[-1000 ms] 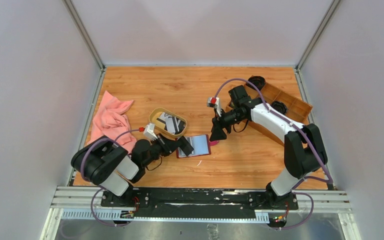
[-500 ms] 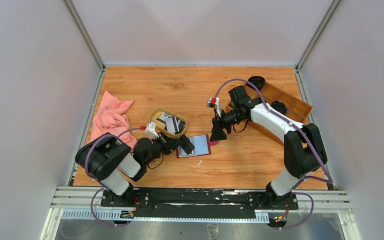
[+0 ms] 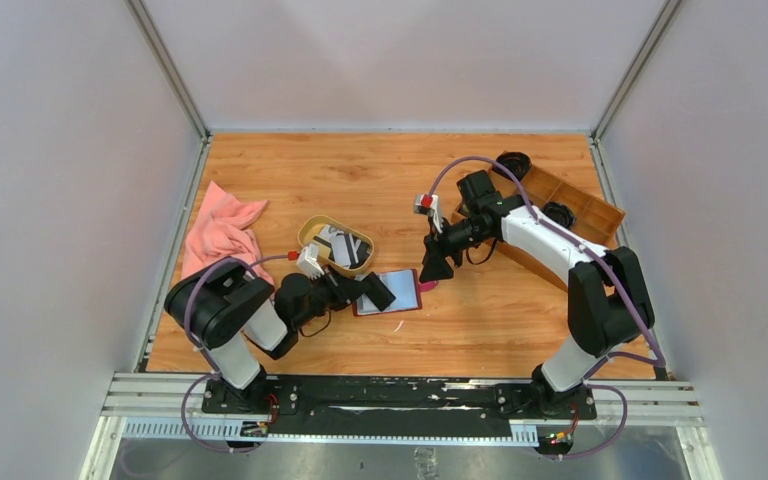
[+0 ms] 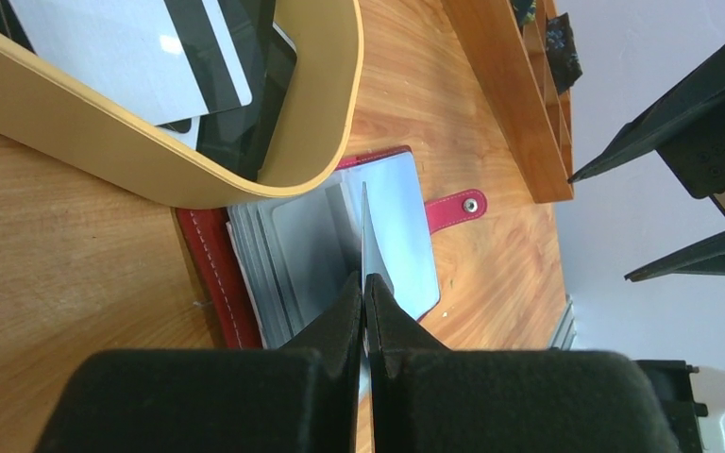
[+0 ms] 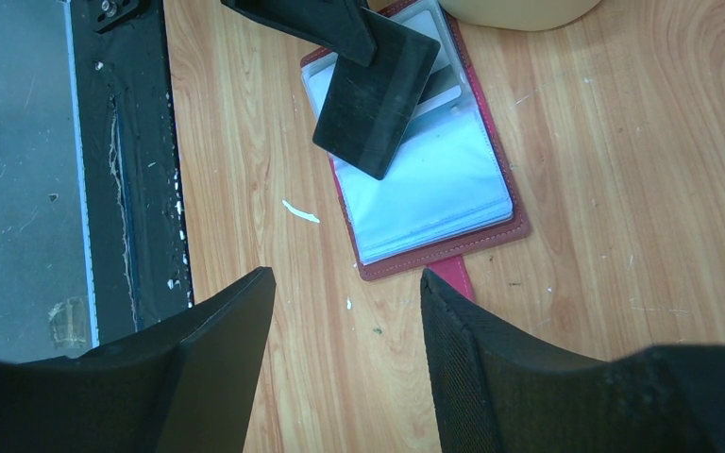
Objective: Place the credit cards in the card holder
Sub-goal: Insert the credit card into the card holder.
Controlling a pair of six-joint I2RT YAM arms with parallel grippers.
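Observation:
The card holder (image 3: 405, 292) lies open on the table, dark red with grey pockets; it also shows in the left wrist view (image 4: 401, 236) and the right wrist view (image 5: 434, 189). My left gripper (image 3: 372, 294) (image 4: 363, 283) is shut on a black credit card (image 5: 378, 94), seen edge-on (image 4: 363, 222) and tilted over the pockets at the holder's left end. More credit cards (image 3: 338, 246) (image 4: 151, 47) lie in the oval tan dish (image 3: 310, 232). My right gripper (image 3: 434, 268) (image 5: 345, 276) is open and empty, above the table beside the holder's snap tab (image 5: 453, 278).
A pink cloth (image 3: 222, 240) lies at the left. A brown wooden compartment tray (image 3: 570, 215) with small black items stands at the back right. The black base rail (image 5: 123, 142) runs along the table's near edge.
My left gripper has moved a little to the right with the black card, further over the open holder. The right arm has not moved.

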